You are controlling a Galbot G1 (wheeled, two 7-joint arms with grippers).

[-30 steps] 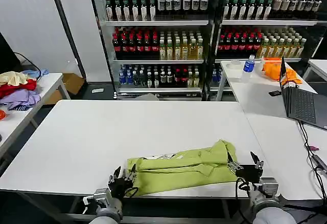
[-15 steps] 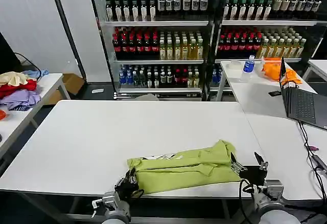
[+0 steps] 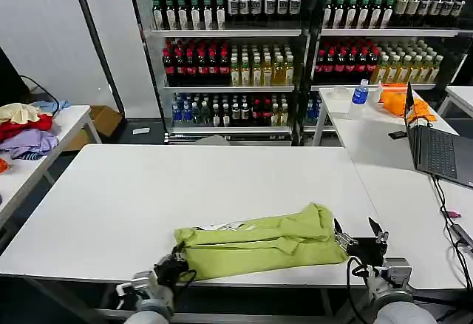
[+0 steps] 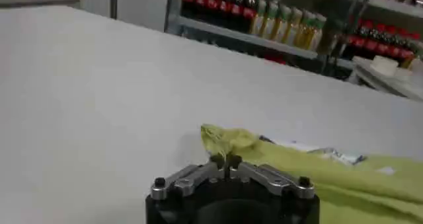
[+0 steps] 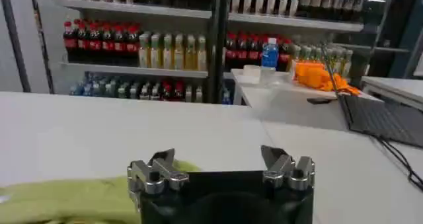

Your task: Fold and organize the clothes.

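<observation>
The clothes are one light yellow-green T-shirt (image 3: 259, 246), folded into a long band along the white table's (image 3: 148, 191) front edge, with a bit of white print showing at its top. My left gripper (image 3: 176, 260) is shut on the shirt's left end (image 4: 225, 139), where the cloth bunches at the closed fingertips. At the shirt's right end, my right gripper (image 3: 360, 237) is open, with nothing between its spread fingers (image 5: 162, 159), and the cloth (image 5: 59, 199) lies beside one of them.
A side table at far left holds a red, purple and cream garment pile (image 3: 26, 132). The adjoining table on the right carries a laptop (image 3: 436, 146), cables, a water bottle (image 3: 360, 96) and an orange cloth (image 3: 403, 102). Shelves of drink bottles (image 3: 229, 58) stand behind.
The shirt's left end has slid leftward with my left gripper, pulling the whole band along. My right gripper has shifted slightly right and stayed open.
</observation>
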